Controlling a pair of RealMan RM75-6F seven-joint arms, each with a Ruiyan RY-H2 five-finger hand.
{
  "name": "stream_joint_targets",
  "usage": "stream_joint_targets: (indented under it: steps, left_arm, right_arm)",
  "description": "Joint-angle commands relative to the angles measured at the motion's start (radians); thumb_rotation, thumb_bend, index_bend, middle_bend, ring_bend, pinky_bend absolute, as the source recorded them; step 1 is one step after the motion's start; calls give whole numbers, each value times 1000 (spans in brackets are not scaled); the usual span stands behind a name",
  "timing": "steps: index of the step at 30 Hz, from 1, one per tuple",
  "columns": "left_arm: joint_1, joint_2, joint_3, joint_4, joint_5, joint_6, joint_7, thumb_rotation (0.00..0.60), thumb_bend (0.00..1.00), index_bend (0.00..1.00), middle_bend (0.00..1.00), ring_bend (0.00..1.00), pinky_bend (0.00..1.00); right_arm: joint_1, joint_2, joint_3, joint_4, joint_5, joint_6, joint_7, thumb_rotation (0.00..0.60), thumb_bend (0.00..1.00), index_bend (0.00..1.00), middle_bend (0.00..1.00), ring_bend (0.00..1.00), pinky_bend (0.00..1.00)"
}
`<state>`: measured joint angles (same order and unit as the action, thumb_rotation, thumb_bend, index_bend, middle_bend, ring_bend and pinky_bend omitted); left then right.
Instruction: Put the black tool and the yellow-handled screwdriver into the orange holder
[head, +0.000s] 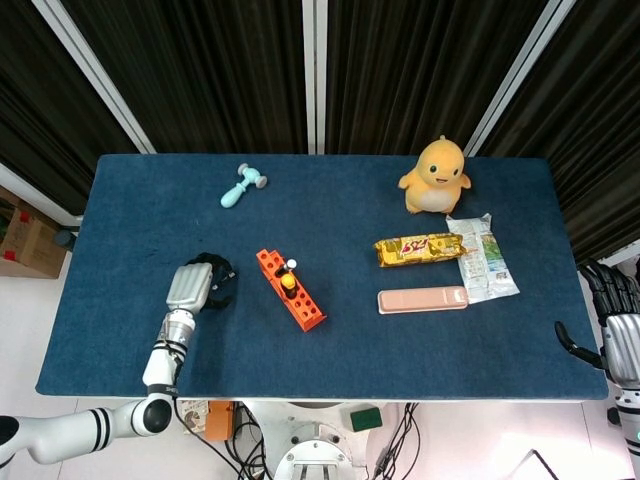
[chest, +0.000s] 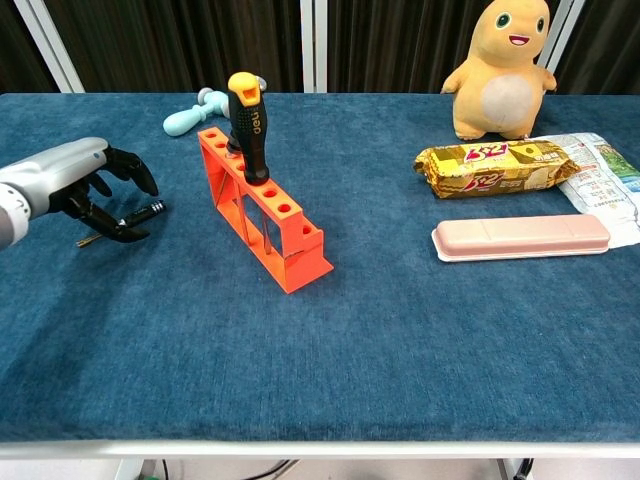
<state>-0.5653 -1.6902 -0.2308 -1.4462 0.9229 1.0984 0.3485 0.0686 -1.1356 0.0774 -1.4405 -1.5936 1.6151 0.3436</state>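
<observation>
The orange holder (head: 300, 305) (chest: 300, 262) stands at mid-table, and the yellow-handled screwdriver (chest: 247, 120) (head: 288, 281) stands upright in one of its middle holes. The thin black tool (chest: 152, 209) lies flat on the blue cloth to the holder's left. My left hand (chest: 80, 182) (head: 200, 285) hovers over the tool's shaft, fingers arched above it and thumb low beside it, with a gap still between them. In the head view the hand partly hides the tool. My right hand (head: 620, 345) hangs off the table's right edge, fingers spread, holding nothing.
A light-blue toy hammer (head: 243, 185) lies at the back left. At the right are a yellow plush duck (head: 435, 175), a snack pack (head: 420, 248), a crumpled wrapper (head: 485, 260) and a pink case (head: 423, 299).
</observation>
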Motion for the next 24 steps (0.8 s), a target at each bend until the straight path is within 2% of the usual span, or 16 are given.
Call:
stream_joint_targets:
  steps: [1, 11, 24]
  left_arm:
    - [-11, -14, -11, 17, -17, -15, -7, 600, 196, 415, 282, 156, 256]
    - [-24, -51, -24, 76, -46, 15, 36, 600, 257, 479, 309, 158, 254]
    - [-31, -69, -28, 121, -71, 14, 65, 600, 294, 485, 320, 158, 254]
  right_arm:
    - [0, 0, 1, 1, 1, 0, 1, 600, 341, 0, 0, 0, 0]
    - [3, -1, 2, 1, 5, -7, -1, 600, 342, 0, 0, 0, 0]
    - [4, -1, 1, 1, 5, -12, -5, 600, 341, 0, 0, 0, 0]
